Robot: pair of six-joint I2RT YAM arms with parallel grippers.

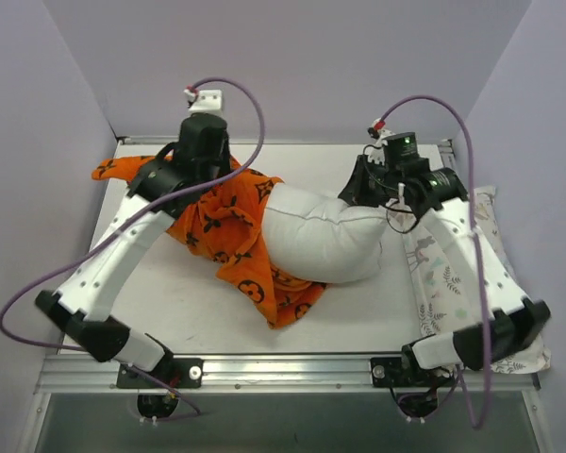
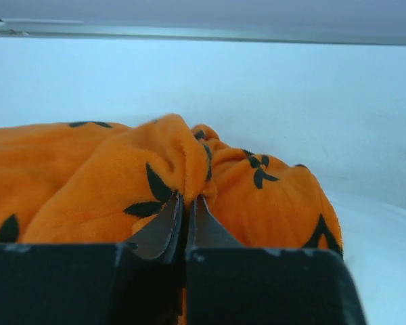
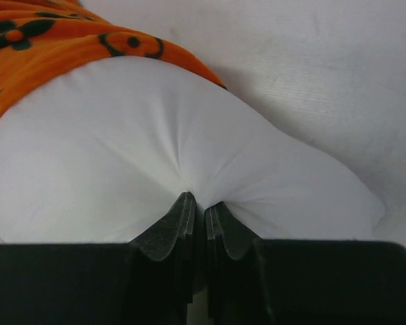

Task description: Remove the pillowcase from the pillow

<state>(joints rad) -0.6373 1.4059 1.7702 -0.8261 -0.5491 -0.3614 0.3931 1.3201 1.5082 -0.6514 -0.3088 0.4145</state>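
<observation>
Left gripper clamped on a bunched pillowcase fold; right gripper pinching the pillow end. Pillow hangs above mid-table, its left end inside the case. Advice: right arm anchors; left draws low and steadily toward the far-left corner.

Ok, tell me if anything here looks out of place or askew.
One thing: a white pillow with pastel prints lies along the white table's right edge, seemingly overhanging it beneath the right arm. The orange flower-printed fabric pillowcase, bunched and half off the plain white stuffed pillow, fits the job.
</observation>
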